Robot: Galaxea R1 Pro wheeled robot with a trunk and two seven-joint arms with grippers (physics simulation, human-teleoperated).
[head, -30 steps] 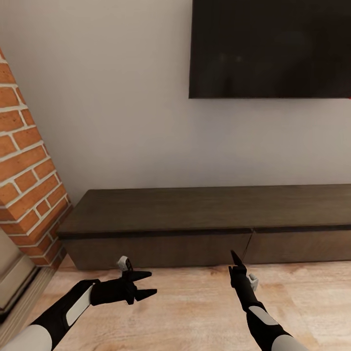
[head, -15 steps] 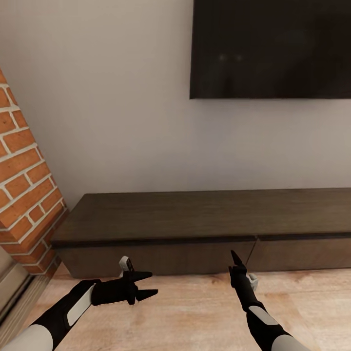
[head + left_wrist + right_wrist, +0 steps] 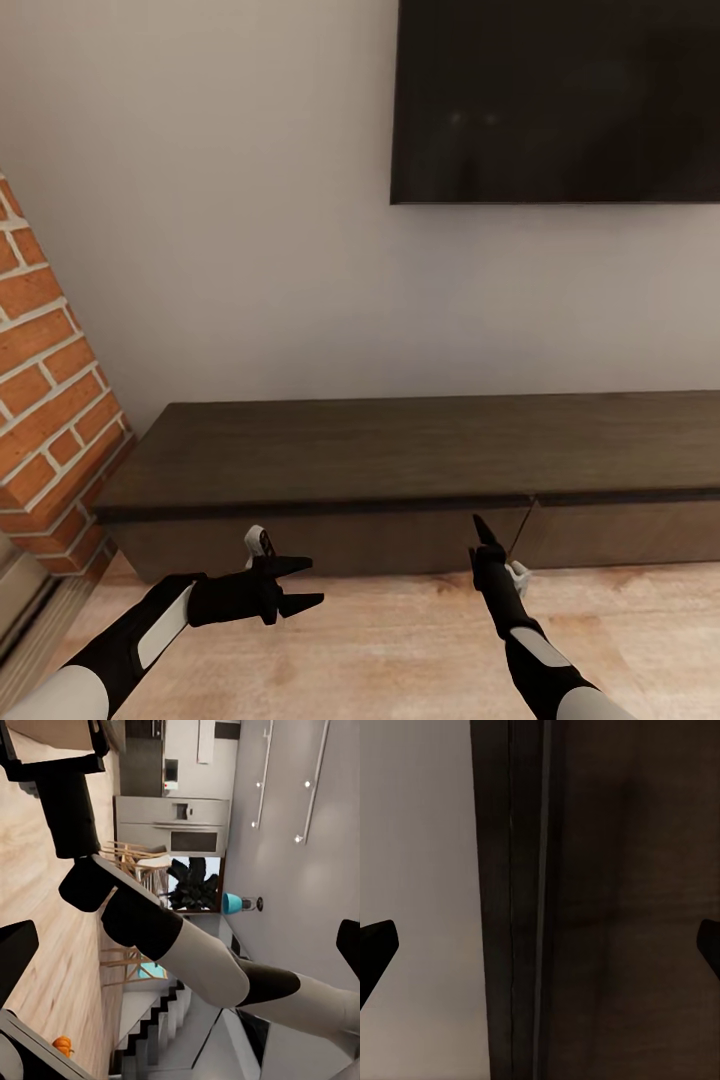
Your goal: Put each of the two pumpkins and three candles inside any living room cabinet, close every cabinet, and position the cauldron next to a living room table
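The long dark-brown cabinet (image 3: 420, 450) runs along the wall ahead, its drawer fronts shut. My right gripper (image 3: 485, 535) hangs open just in front of the seam between two drawer fronts, and the right wrist view looks at the cabinet (image 3: 607, 900) from close by. My left gripper (image 3: 297, 585) is open and empty over the wood floor, short of the cabinet's left part. One small orange pumpkin (image 3: 62, 1045) lies on the floor far behind, seen past my right arm (image 3: 195, 952). The candles and the cauldron are out of view.
A black TV (image 3: 555, 100) hangs on the wall above the cabinet. A brick column (image 3: 45, 400) stands at the left, close to the cabinet's end. Far off, the left wrist view takes in a fridge (image 3: 172, 825), wooden chairs (image 3: 139, 862) and a potted plant (image 3: 193, 885).
The whole head view has shifted: the brick column has slid left and the cabinet sits lower, so the camera has moved. Both arms keep the same pose.
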